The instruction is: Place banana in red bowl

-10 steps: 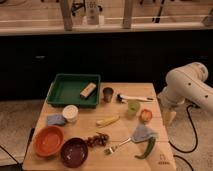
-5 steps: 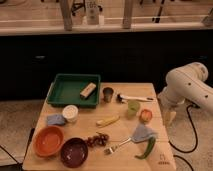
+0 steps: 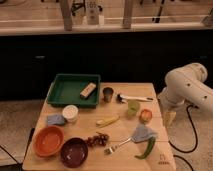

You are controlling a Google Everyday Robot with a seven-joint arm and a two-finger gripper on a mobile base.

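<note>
1. Gripper [image 3: 170,117]: I read it as the pale tip hanging below the white arm [image 3: 187,85]. It sits just off the table [image 3: 85,127], past the edge at the right of the camera view, and nothing is in contact with it. I cannot tell whether it is parted or closed.

2. Nearest items, just inside that table edge: a small orange-red round object [image 3: 145,115], a light green cup [image 3: 132,107] beside it, and a white-handled tool [image 3: 134,98] behind both.

3. In front of these: a blue-grey cloth [image 3: 143,133], a green pepper [image 3: 146,148] and a fork [image 3: 117,146].

4. Banana [image 3: 108,120]: lying flat at mid-table, beyond the green cup from the gripper and well apart from it.

5. Farther across: a dark cup [image 3: 108,94], a white container [image 3: 70,113], a dark red cluster [image 3: 97,139], and a green tray [image 3: 67,95] holding a tan block [image 3: 87,90].

6. Red bowl [image 3: 49,141]: at the front corner farthest from the gripper, nothing visible inside. The purple bowl [image 3: 74,151] sits just beside it on the gripper's side.
</note>
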